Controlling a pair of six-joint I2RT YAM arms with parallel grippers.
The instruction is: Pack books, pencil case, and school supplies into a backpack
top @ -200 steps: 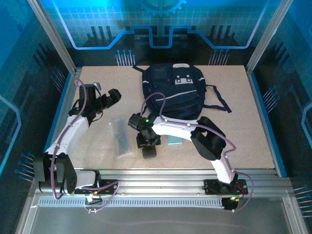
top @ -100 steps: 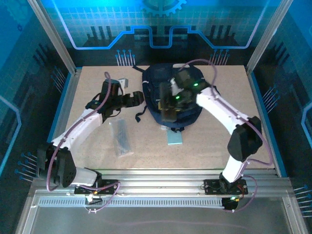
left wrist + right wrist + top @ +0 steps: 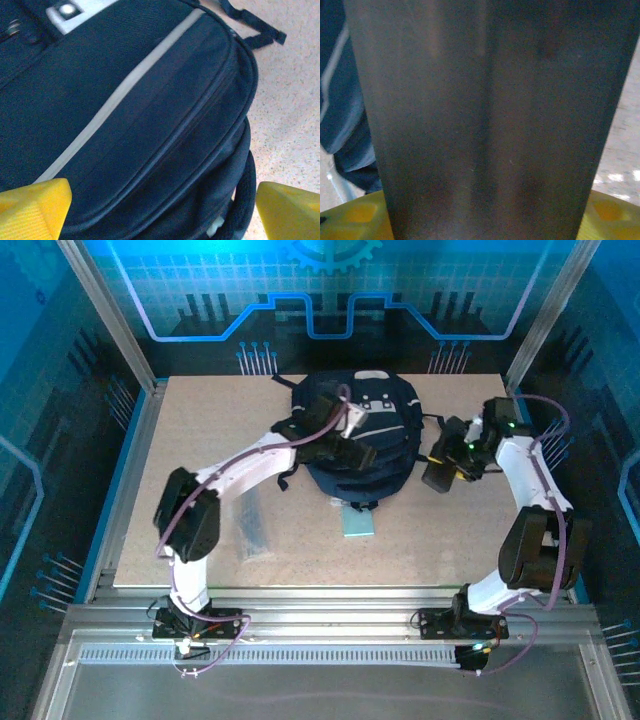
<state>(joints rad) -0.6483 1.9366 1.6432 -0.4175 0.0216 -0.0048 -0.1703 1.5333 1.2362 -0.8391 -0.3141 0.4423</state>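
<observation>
The navy backpack (image 3: pixel 375 435) lies at the back middle of the table, seen close up in the left wrist view (image 3: pixel 150 110). My left gripper (image 3: pixel 352 440) hovers open over its front panel, the yellow fingertips (image 3: pixel 32 207) wide apart with only fabric between them (image 3: pixel 160 210). My right gripper (image 3: pixel 450 462) is off the backpack's right side, shut on the black pencil case (image 3: pixel 438 478), whose dark flat face stands between the yellow fingers (image 3: pixel 485 125). A clear plastic pouch (image 3: pixel 248 525) and a light-blue pad (image 3: pixel 358 523) lie on the table. The books are out of view.
A dark backpack strap (image 3: pixel 455 450) trails right toward the right gripper. The table's right edge (image 3: pixel 545 500) runs close behind the right arm. Metal frame posts stand at the back corners.
The right arm swung from over the backpack out to its right side, still holding the pencil case. The left arm moved right, from beside the backpack to above it.
</observation>
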